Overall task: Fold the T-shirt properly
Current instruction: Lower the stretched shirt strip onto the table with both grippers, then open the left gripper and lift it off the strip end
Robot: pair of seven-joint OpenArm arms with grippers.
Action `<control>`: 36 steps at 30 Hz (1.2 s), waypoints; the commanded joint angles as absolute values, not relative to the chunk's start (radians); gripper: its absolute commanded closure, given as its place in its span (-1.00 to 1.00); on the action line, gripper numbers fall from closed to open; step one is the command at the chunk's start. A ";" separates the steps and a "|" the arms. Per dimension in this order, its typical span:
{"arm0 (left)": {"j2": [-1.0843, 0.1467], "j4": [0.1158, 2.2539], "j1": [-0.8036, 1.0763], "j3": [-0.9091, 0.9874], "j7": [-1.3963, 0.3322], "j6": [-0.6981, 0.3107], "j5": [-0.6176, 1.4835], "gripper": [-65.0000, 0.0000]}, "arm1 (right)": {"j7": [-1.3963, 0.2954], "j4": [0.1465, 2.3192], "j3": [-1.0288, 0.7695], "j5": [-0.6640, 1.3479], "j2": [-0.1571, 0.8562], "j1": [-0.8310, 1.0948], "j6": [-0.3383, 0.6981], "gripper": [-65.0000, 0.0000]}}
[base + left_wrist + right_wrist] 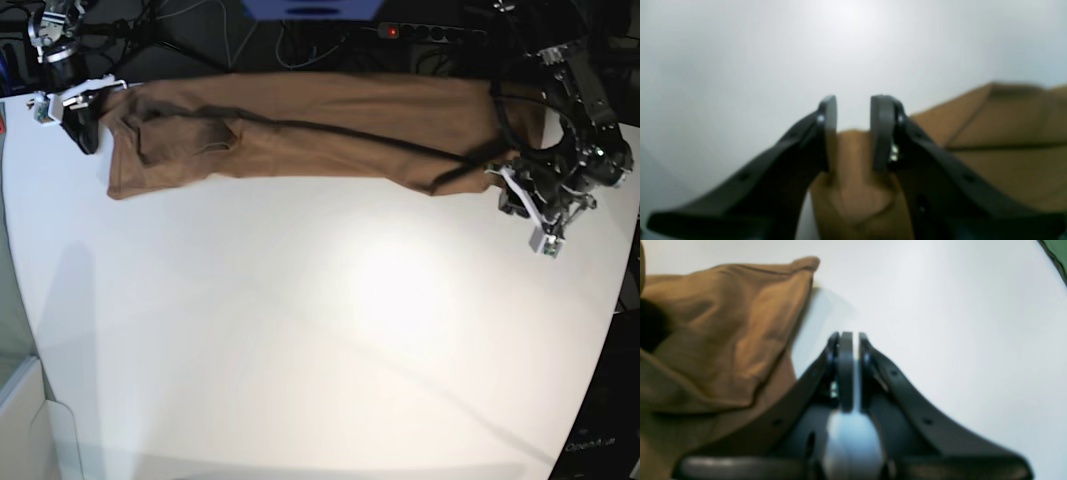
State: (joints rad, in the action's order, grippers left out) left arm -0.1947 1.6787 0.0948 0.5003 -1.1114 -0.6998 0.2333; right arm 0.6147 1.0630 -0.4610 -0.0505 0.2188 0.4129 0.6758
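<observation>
The tan-brown T-shirt lies stretched in a long band along the far edge of the white table. In the left wrist view a bunched fold of the T-shirt shows in the gap between the dark fingers of my left gripper, which is part open. That left gripper sits at the shirt's right end in the base view. My right gripper is shut with nothing between its fingers. It hovers over bare table just right of the T-shirt. In the base view, the right gripper is at the shirt's left end.
Cables and a power strip run behind the table's far edge. A dark green surface shows past the table rim in the right wrist view. The table's rim curves away at the right.
</observation>
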 commanded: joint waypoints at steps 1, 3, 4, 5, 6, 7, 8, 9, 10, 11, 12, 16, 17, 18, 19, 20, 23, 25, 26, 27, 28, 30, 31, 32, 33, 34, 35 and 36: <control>-0.225 1.698 0.117 0.506 -1.101 -0.698 0.251 0.50 | 0.619 1.087 -0.469 -0.048 0.229 0.441 0.676 0.92; -0.240 1.701 0.159 0.506 -1.081 -0.698 0.278 0.50 | 0.631 1.127 -0.469 -0.048 0.225 0.472 0.676 0.92; -0.243 1.701 0.174 0.506 -1.072 -0.698 0.297 0.50 | 0.641 1.141 -0.469 -0.048 0.213 0.483 0.676 0.92; -0.255 1.701 0.189 0.506 -1.069 -0.698 0.315 0.50 | 0.647 1.156 -0.469 -0.050 0.197 0.489 0.676 0.92; -0.272 1.701 0.200 0.506 -1.070 -0.698 0.334 0.50 | 0.647 1.171 -0.469 -0.053 0.191 0.492 0.676 0.92; -0.283 1.701 0.206 0.506 -1.072 -0.698 0.351 0.50 | 0.647 1.181 -0.472 -0.054 0.186 0.498 0.676 0.92; -0.294 1.701 0.214 0.506 -1.075 -0.698 0.372 0.50 | 0.647 1.185 -0.483 -0.054 0.185 0.506 0.676 0.92; -0.302 1.701 0.225 0.506 -1.076 -0.698 0.392 0.50 | 0.647 1.188 -0.484 -0.054 0.185 0.507 0.676 0.92; -0.311 1.701 0.232 0.506 -1.076 -0.698 0.406 0.50 | 0.647 1.190 -0.484 -0.054 0.185 0.509 0.676 0.92; -0.318 1.701 0.236 0.506 -1.076 -0.698 0.418 0.50 | 0.647 1.190 -0.486 -0.053 0.185 0.510 0.676 0.92; -0.321 1.701 0.242 0.506 -1.076 -0.698 0.426 0.50 | 0.647 1.190 -0.489 -0.053 0.185 0.510 0.676 0.92; -0.320 1.690 0.263 0.495 -1.073 -0.698 0.418 0.50 | 0.647 1.193 -0.507 -0.051 0.185 0.524 0.676 0.92; -0.318 1.692 0.265 0.489 -1.072 -0.698 0.418 0.50 | 0.648 1.201 -0.510 -0.053 0.185 0.524 0.676 0.92; -0.318 1.699 0.271 0.475 -1.070 -0.698 0.418 0.50 | 0.648 1.216 -0.510 -0.053 0.185 0.530 0.676 0.92; -0.321 1.699 0.277 0.469 -1.076 -0.698 0.418 0.50 | 0.648 1.230 -0.512 -0.048 0.183 0.547 0.677 0.92; -0.321 1.696 0.277 0.460 -1.076 -0.698 0.418 0.50 | 0.648 1.245 -0.512 -0.048 0.183 0.567 0.677 0.92; -0.321 1.699 0.282 0.460 -1.076 -0.698 0.418 0.50 | 0.648 1.311 -0.506 -0.051 0.165 0.598 0.677 0.92; -0.321 1.695 0.282 0.460 -1.076 -0.698 0.418 0.50 | 0.648 1.342 -0.509 -0.053 0.139 0.616 0.693 0.92; -0.321 1.690 0.277 0.460 -1.076 -0.698 0.417 0.50 | 0.648 1.353 -0.509 -0.053 0.128 0.618 0.698 0.92; -0.321 1.687 0.277 0.460 -1.076 -0.698 0.417 0.50 | 0.648 1.360 -0.509 -0.053 0.120 0.619 0.698 0.92; -0.321 1.687 0.275 0.460 -1.073 -0.698 0.417 0.50 | 0.647 1.366 -0.510 -0.053 0.105 0.621 0.698 0.92; -0.321 1.682 0.277 0.455 -1.072 -0.698 0.415 0.49 | 0.647 1.369 -0.512 -0.054 0.073 0.618 0.698 0.92; -0.321 1.675 0.275 0.441 -1.069 -0.698 0.412 0.49 | 0.647 1.369 -0.512 -0.054 0.064 0.615 0.698 0.92; -0.321 1.662 0.274 0.421 -1.067 -0.698 0.398 0.49 | 0.644 1.368 -0.512 -0.054 0.056 0.615 0.698 0.92; -0.318 1.649 0.266 0.403 -1.066 -0.698 0.372 0.49 | 0.644 1.368 -0.512 -0.054 0.050 0.615 0.698 0.92; -0.315 1.636 0.254 0.389 -1.066 -0.698 0.346 0.49 | 0.642 1.368 -0.512 -0.054 0.045 0.615 0.698 0.92; -0.311 1.620 0.242 0.377 -1.066 -0.698 0.311 0.49 | 0.639 1.368 -0.510 -0.054 0.041 0.613 0.698 0.92; -0.303 1.601 0.232 0.364 -1.064 -0.698 0.282 0.49 | 0.639 1.368 -0.510 -0.054 0.038 0.610 0.698 0.92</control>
State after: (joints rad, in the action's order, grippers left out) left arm -0.3008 1.5986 0.2317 0.3668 -1.0615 -0.7033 0.2913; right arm 0.6132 1.3544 -0.5037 -0.0715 0.0299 0.6029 0.6960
